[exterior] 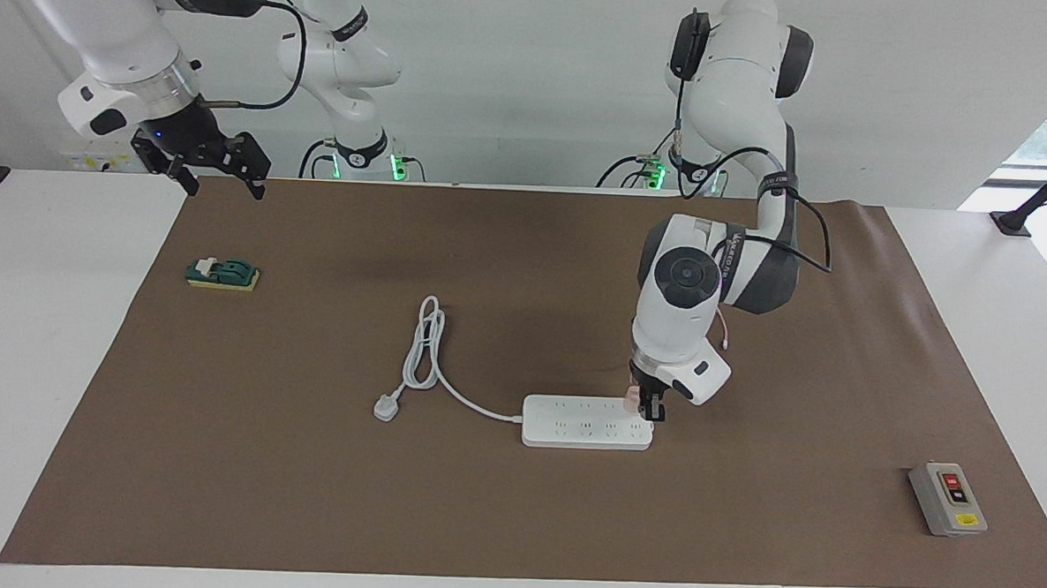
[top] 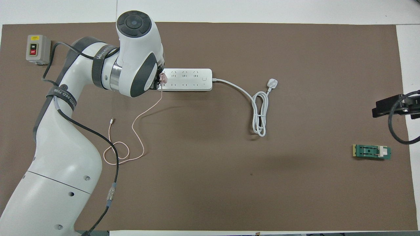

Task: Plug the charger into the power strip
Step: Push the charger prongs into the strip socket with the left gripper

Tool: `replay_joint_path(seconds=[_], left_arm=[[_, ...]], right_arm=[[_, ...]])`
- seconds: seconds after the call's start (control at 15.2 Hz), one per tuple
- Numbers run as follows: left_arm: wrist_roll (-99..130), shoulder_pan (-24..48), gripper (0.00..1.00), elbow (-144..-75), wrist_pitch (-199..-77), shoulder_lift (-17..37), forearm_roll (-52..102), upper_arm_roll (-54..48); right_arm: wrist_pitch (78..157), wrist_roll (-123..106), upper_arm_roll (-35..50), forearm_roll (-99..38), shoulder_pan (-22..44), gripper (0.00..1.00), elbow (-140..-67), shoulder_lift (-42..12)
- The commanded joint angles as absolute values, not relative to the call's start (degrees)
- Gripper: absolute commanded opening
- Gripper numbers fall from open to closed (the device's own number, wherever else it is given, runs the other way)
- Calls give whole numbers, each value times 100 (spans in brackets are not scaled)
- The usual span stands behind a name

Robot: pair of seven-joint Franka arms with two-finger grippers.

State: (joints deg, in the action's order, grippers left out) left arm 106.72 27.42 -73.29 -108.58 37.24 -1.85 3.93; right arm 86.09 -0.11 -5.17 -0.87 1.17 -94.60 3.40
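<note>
The white power strip (exterior: 584, 422) lies flat on the brown mat, and it also shows in the overhead view (top: 187, 79). Its thick white cord (top: 259, 114) is coiled and ends in a white plug (exterior: 386, 407). My left gripper (exterior: 647, 407) points straight down, shut on the pale pink charger (exterior: 631, 399), which sits at the top face of the strip's end toward the left arm (top: 163, 78). The prongs are hidden. Its thin pink cable (top: 137, 121) trails loosely nearer the robots. My right gripper (exterior: 219, 173) waits open, raised over the mat's edge.
A small grey box with red and black buttons (exterior: 947, 498) stands near the mat's corner toward the left arm's end, farther from the robots. A green and yellow block (exterior: 222, 274) lies toward the right arm's end. The left arm's body hides part of the mat in the overhead view.
</note>
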Motion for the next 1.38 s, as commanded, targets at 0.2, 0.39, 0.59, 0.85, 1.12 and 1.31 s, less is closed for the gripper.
replay_joint_path(seconds=[0.2,0.39,0.59,0.85,1.12,1.31], left_arm=[[10670,2760,0,-7875,-11180,3428,-88,457],[10696,2760,0,-7945,-11171,3393,-88,457],[10749,2760,0,-7954,-11197,3393,-88,457],[10767,2760,0,-7989,-11206,3384,-88,457],[10819,2760,0,-8112,-11293,3340,-88,457],[10828,2768,0,-8156,-11338,3313,-88,457]], right_arm=[[8517,-141,-519,-97,88,100,-9422,334],[8517,-141,-519,-97,88,100,-9422,334],[8517,-141,-519,-97,88,100,-9422,334],[8517,-141,-519,-97,88,100,-9422,334],[8517,-141,-519,-97,88,100,-9422,334],[8517,-141,-519,-97,88,100,-9422,334]])
